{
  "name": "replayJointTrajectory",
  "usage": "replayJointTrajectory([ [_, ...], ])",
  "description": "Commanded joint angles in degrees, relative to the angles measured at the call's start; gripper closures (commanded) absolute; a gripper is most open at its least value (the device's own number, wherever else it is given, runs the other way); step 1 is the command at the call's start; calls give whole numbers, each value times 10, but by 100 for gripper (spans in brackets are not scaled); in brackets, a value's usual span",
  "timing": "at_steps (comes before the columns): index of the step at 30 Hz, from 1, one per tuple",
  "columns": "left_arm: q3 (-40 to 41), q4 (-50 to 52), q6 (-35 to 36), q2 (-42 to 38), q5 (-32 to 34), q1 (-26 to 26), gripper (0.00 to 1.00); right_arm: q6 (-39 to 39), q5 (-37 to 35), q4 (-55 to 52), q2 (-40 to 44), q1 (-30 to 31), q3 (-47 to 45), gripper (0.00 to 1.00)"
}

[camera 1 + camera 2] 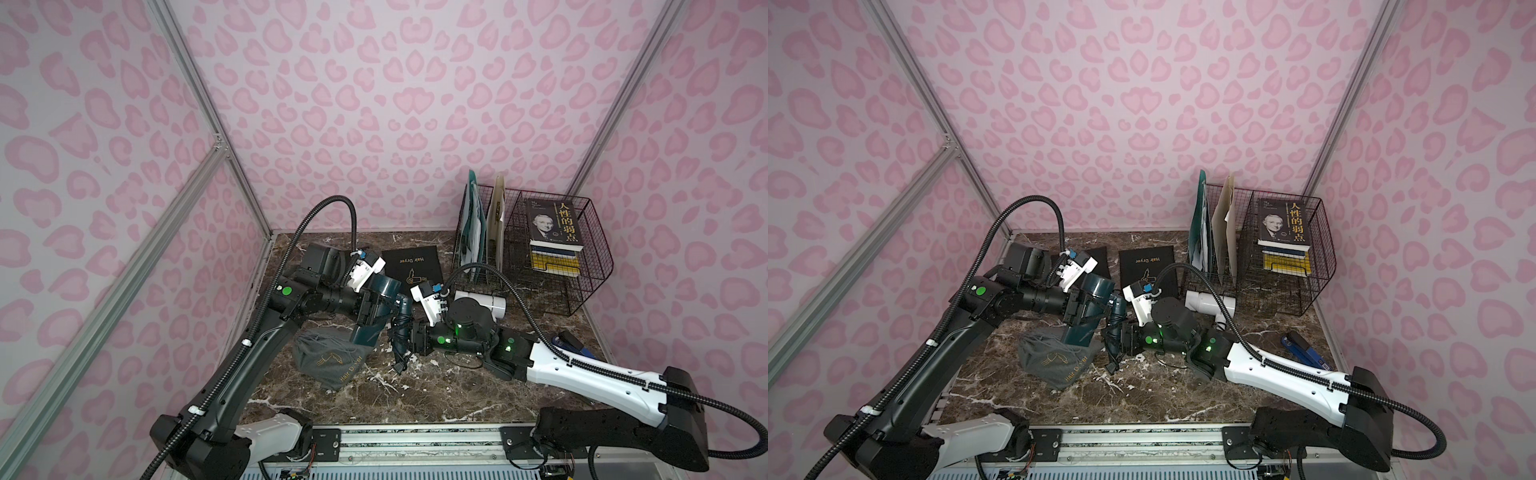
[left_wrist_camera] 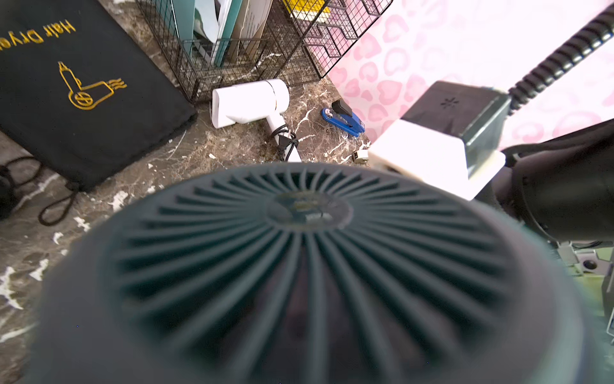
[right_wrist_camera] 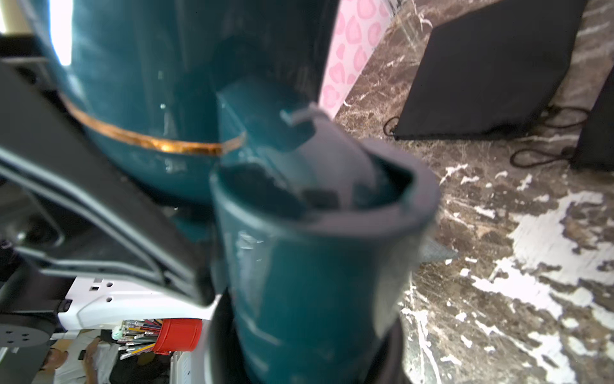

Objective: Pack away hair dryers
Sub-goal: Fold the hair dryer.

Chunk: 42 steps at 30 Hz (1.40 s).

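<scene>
At the grey pouch edge, left pincer grips the teal dryer barrel, right pincer its handle.

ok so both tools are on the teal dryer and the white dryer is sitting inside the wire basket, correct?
Not the last part. The white dryer lies on the marble tabletop beside the wire basket, not in it, as the left wrist view shows. The rest holds: left tool and right tool are both on the teal dryer.
</scene>
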<state>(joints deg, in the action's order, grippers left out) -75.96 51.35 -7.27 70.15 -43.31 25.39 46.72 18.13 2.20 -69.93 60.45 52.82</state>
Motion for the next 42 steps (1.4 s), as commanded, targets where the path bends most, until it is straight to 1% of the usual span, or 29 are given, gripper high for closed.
replayJointTrajectory([
  [1, 12, -85, -55, 3, -16, 3, 99, -51, 137, 453, 0, 22, 15, 100],
  [4, 15, -91, -45, 2, -56, 2, 98, -51, 155, 448, -1, 23, 16, 99],
  [6, 4, -75, -15, 3, -70, 2, 98, -62, 145, 400, 4, 23, 22, 90],
  [7, -7, -62, 1, 3, -74, 1, 98, -69, 133, 370, 9, 23, 25, 81],
  [10, -40, -26, 38, 8, -89, -2, 98, -78, 98, 286, 27, 15, 21, 69],
  [13, -70, 14, 79, 16, -116, -3, 98, -66, 113, 247, 44, -7, 6, 54],
  [14, -93, 28, 90, 20, -121, -3, 98, -66, 111, 234, 51, -10, 3, 50],
  [16, -111, 50, 111, 25, -124, -3, 98, -70, 107, 209, 67, -16, -5, 39],
  [17, -114, 53, 115, 26, -125, -4, 98, -75, 103, 196, 74, -17, -6, 37],
  [19, -121, 57, 122, 25, -123, -4, 98, -84, 88, 164, 90, -19, -8, 29],
  [22, -131, 64, 131, 27, -121, -6, 98, -90, 74, 137, 110, -25, -17, 26],
  [26, -143, 78, 143, 30, -133, -10, 98, -87, 66, 120, 135, -32, -41, 27],
  [29, -151, 83, 146, 32, -144, -11, 98, -81, 59, 113, 146, -41, -60, 33],
  [31, -152, 82, 144, 33, -153, -11, 98, -82, 50, 103, 146, -42, -63, 34],
  [36, -151, 82, 140, 33, -164, -11, 98, -78, 68, 129, 138, -41, -69, 39],
  [38, -150, 82, 139, 32, -166, -11, 98, -79, 73, 139, 135, -41, -70, 44],
  [42, -150, 81, 138, 31, -172, -11, 98, -76, 97, 169, 125, -42, -74, 56],
])
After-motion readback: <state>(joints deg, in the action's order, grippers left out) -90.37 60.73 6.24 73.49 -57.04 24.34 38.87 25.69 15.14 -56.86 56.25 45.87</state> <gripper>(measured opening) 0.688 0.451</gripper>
